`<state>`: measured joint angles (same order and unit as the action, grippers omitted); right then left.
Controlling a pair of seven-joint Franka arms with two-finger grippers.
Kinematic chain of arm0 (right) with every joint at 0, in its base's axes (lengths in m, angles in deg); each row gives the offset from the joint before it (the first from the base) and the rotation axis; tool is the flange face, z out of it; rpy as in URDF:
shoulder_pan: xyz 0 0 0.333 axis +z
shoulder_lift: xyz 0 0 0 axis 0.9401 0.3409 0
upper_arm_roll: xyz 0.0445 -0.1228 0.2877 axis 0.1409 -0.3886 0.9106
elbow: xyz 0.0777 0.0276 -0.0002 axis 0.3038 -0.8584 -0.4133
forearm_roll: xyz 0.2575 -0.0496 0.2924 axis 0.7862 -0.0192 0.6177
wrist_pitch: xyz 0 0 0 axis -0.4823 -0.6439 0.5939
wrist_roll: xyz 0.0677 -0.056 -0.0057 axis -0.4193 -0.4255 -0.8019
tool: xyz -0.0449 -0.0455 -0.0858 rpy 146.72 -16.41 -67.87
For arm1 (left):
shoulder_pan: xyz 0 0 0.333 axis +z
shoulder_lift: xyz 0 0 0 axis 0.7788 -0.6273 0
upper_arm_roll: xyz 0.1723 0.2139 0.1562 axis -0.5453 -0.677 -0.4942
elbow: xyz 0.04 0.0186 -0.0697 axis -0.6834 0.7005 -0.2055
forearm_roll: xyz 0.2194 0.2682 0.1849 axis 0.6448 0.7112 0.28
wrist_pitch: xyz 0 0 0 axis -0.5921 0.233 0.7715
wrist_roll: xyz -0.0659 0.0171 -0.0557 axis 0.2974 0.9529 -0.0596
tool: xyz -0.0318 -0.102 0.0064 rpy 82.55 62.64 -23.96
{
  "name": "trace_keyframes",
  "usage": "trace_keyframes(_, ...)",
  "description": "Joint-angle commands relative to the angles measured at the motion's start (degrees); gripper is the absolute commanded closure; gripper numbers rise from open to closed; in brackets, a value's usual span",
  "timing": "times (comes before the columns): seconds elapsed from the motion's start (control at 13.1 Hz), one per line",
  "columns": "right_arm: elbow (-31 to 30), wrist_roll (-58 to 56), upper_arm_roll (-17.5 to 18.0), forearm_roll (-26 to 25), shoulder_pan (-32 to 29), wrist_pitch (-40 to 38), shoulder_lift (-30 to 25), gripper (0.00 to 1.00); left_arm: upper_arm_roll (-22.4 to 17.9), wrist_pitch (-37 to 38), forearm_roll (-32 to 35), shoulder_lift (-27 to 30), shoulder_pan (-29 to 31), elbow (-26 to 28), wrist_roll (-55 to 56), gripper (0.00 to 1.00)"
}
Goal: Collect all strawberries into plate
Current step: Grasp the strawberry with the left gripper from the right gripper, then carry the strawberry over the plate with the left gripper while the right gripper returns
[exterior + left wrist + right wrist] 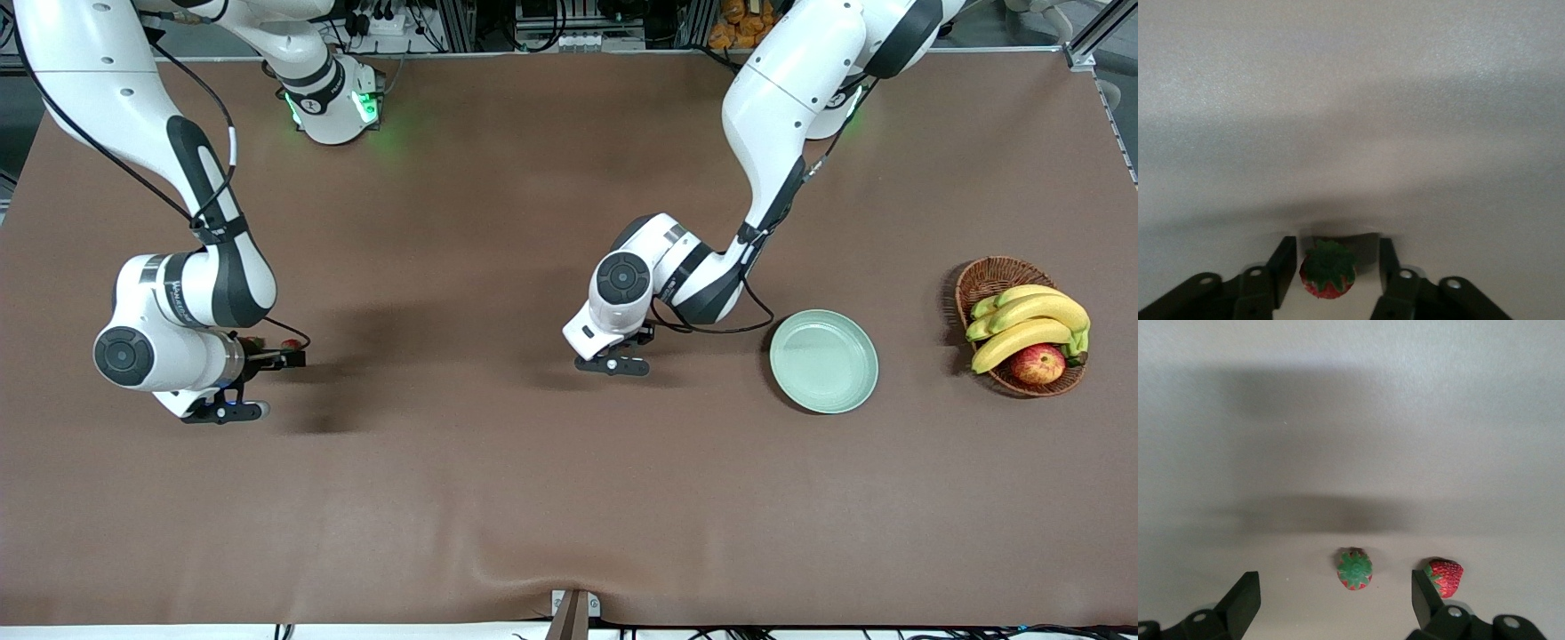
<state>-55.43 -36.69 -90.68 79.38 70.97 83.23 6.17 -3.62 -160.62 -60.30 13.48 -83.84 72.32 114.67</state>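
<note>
**Two arms low over the strawberries, the plate not yet filled**

The plate [824,361] is the landmark here. It lies bare on the brown table [533,498], and no berry is in it, so I judge the collecting is at its first step. A wicker basket [989,277] with bananas [1031,322] and an apple [1037,364] stands beside the plate toward the left arm's end of the table; it is not part of the task.

The left gripper [612,364] is low over the table just beside the plate, on the side toward the right arm's end. In the left wrist view its jaws are spread, and one strawberry [1328,271] sits between them with its green top upward. A small gap shows on each side of the berry, so the jaws are not pinching it yet. This placing makes sense: the berry is centred for closing, and the plate is near for a short carry.

The right gripper [283,359] is well apart from the plate, low over the table at the right arm's end. Its jaws are spread wide. In the right wrist view a second strawberry [1355,569] lies between them, nearer to one side, and a third strawberry [1445,577] lies just beside one finger [1426,597], seemingly outside the gap. I think closing here would move that finger away from this third berry.
</note>
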Motion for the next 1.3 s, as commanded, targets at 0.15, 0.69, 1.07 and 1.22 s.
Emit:
trace_keyframes(0.15, -3.02, -2.15, 1.35, -1.71, -2.92, 3.1, 1.14, 0.0, -0.39, 1.77, 1.58, 1.1, -0.18, 2.04, -0.16, 1.0)
trace_keyframes(0.69, -4.69, -2.23, 1.44, -1.71, -2.92, 2.48, 2.11, 0.22, -0.21, 18.09, 0.96, 12.43, 15.26, 2.13, -5.52, 1.0)
trace_keyframes(1.07, -4.69, -2.24, 1.44, -1.71, -2.75, 2.48, 2.46, 0.58, -1.0, 18.75, 4.29, 11.04, 25.04, 5.28, -5.7, 0.97)
trace_keyframes(1.22, -4.61, -2.24, 1.44, -1.62, -2.48, 3.01, 2.99, 0.78, -1.0, 17.35, 5.01, 9.46, 27.23, 7.04, -5.61, 0.66)
